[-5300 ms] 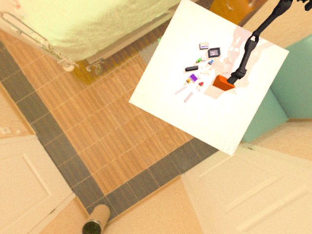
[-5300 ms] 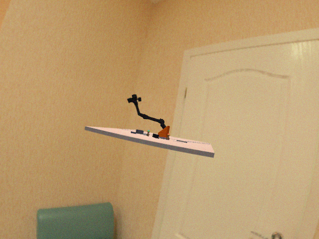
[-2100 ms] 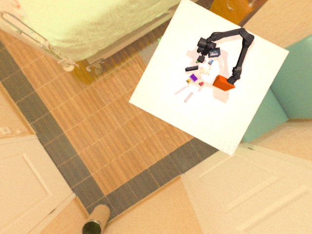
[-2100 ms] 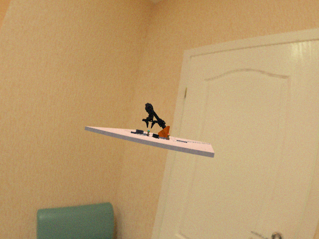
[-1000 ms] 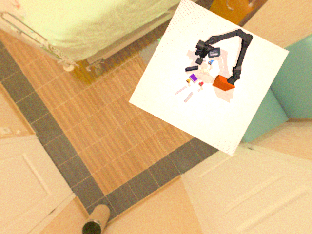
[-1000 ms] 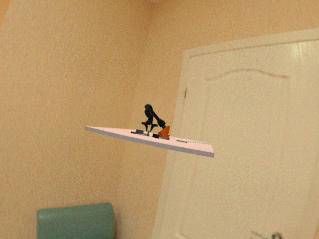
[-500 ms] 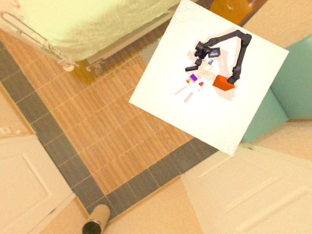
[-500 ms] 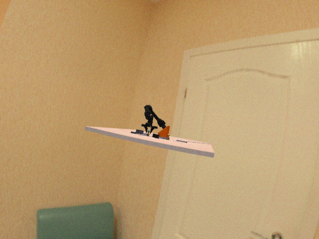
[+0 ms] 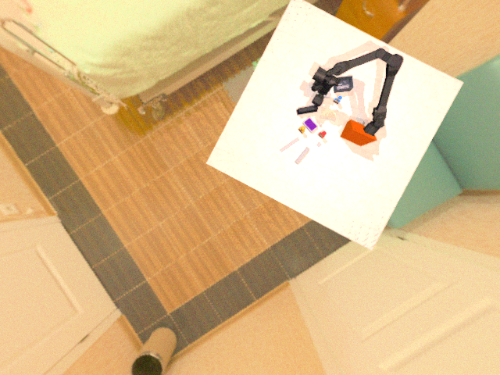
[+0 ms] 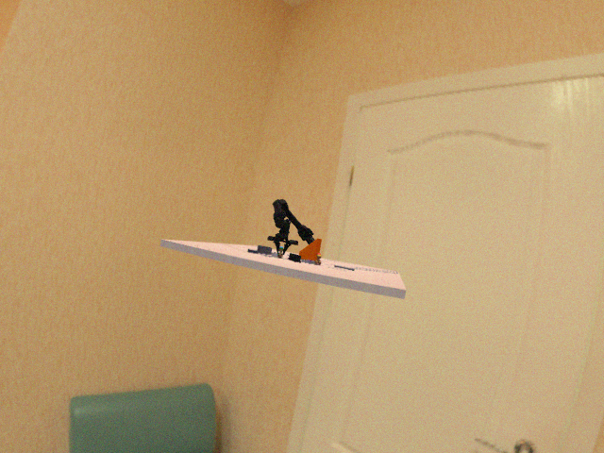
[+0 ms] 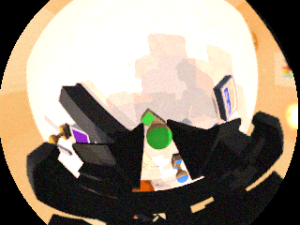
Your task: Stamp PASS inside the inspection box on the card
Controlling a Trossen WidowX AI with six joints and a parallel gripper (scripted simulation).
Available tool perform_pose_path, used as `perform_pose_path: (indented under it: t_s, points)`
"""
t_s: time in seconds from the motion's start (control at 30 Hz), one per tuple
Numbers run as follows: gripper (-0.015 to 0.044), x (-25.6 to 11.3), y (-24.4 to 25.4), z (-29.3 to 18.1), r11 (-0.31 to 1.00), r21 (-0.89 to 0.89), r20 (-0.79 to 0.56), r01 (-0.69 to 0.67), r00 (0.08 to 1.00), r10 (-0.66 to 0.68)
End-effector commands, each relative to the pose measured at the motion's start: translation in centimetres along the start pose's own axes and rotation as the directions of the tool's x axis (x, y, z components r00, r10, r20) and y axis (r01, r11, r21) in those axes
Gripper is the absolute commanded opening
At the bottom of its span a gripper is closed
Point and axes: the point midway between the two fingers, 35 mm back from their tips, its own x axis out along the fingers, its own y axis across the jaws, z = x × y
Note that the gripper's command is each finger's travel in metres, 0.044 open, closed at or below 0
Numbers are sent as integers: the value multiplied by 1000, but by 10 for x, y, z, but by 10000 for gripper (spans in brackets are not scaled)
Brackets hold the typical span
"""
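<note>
The green-topped stamp (image 11: 157, 134) stands on the white bench, right between my fingertips in the wrist view. My gripper (image 9: 319, 97) is down low over it, and the fingers stand open around its green knob. In the overhead view the gripper body hides the stamp. A dark flat pad (image 9: 344, 83) lies just beside the gripper and also shows in the wrist view (image 11: 225, 97). A small purple square (image 9: 310, 124) lies further along the bench. I can make out the card in the wrist view; the arm covers that spot from overhead.
A blue stamp (image 9: 338, 98), a yellow stamp (image 9: 301, 129) and a red stamp (image 9: 322, 134) stand nearby. A black bar (image 9: 307, 109) lies by the gripper. An orange block (image 9: 357, 133) sits at the arm's base. Two pale strips (image 9: 295, 150) lie beyond.
</note>
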Motion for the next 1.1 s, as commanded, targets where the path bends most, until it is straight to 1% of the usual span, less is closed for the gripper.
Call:
perform_pose_path:
  t_s: [0.0,0.27,0.37,0.4,1.07]
  points:
    - [141,0,0,0,1000,0,1,-1,1000,1]
    - [88,0,0,0,1000,0,1,-1,1000,1]
    - [9,-1,0,0,1000,0,1,-1,1000,1]
    - [0,-2,0,0,1000,0,1,-1,1000,1]
    - [0,-11,1,1,1000,0,1,-1,1000,1]
